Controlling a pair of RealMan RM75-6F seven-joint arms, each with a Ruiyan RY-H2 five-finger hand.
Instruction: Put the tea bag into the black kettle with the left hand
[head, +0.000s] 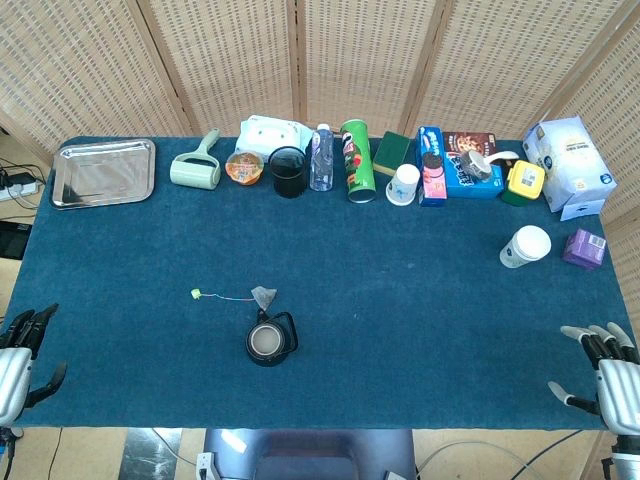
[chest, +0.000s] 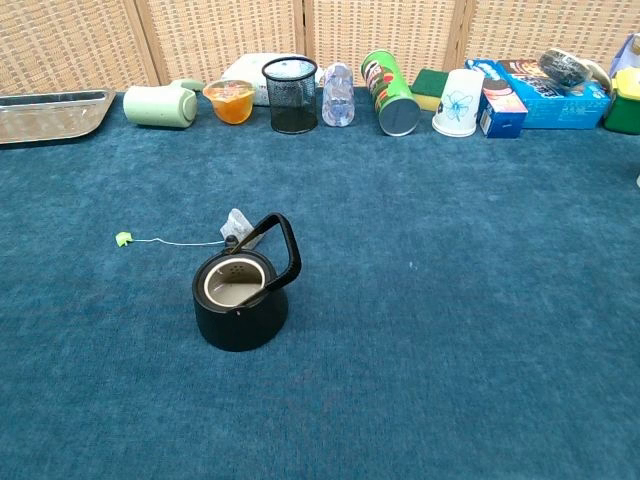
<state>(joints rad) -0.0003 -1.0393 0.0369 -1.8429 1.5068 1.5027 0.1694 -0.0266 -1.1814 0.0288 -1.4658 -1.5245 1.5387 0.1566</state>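
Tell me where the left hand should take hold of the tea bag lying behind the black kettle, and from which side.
Probably by the thin string, pinched from above midway between the small green paper tag and the grey tea bag pouch. The string lies flat on open blue cloth, on the left hand side. The pouch sits right beside the round black kettle's raised handle, which would crowd the fingers.

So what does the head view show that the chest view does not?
Only the head view shows both hands, the left hand and the right hand, open at the near table corners, and the purple box. Only the chest view shows the strainer holes inside the black kettle. Both show the tea bag lying behind the kettle, its string running left to a green tag.
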